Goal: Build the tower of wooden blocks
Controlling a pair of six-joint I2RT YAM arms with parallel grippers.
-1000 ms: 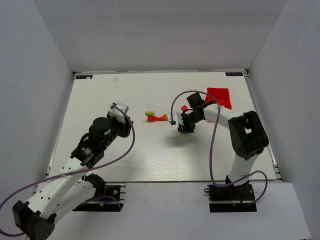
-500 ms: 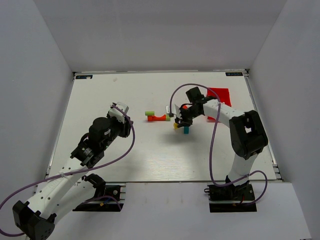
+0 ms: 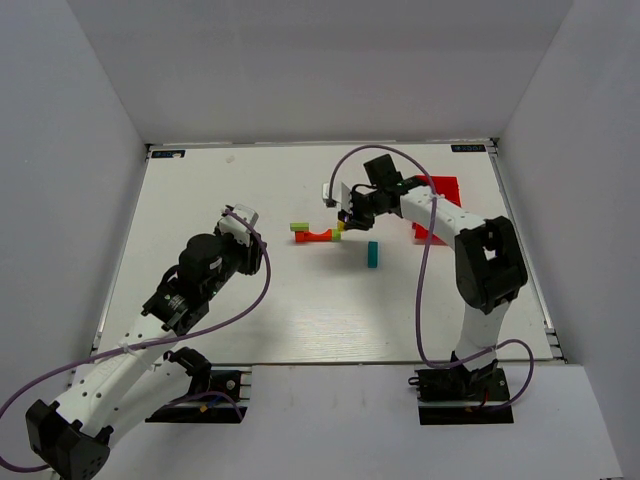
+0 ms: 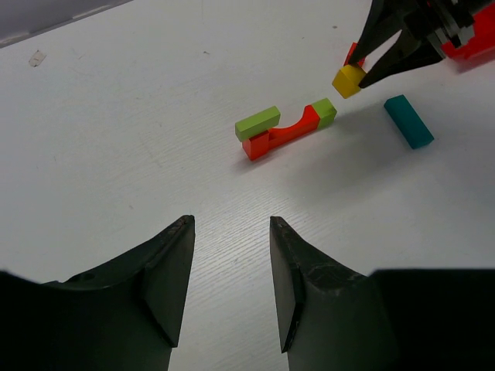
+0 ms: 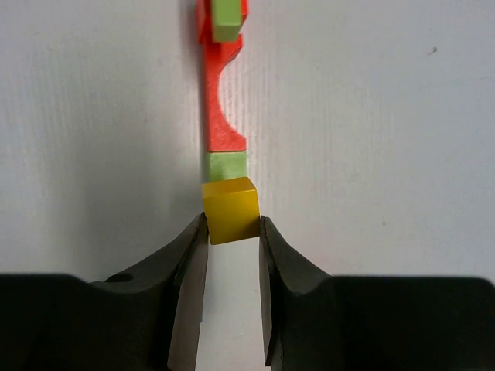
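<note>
**yellow cube held at the end of the arch row**

a white tabletop (image 3: 250,320) carries every block. the left fingers (image 4: 174,263) stand apart and released, with nothing between them, on the near side of the blocks. the right fingers (image 5: 272,255) are clenched on the yellow cube (image 5: 230,209). a red bin (image 3: 440,195) sits at the far right. the red arch (image 4: 286,133) lies mid-tabletop. a teal bar (image 4: 408,120) lies flat, apart from the arch on its right. a lime-green slab (image 4: 257,121) rests on the arch's left end, and a lime-green cube (image 4: 325,112) touches its right end. the yellow cube hangs just beside that lime-green cube; whether the two touch cannot be told.
</note>
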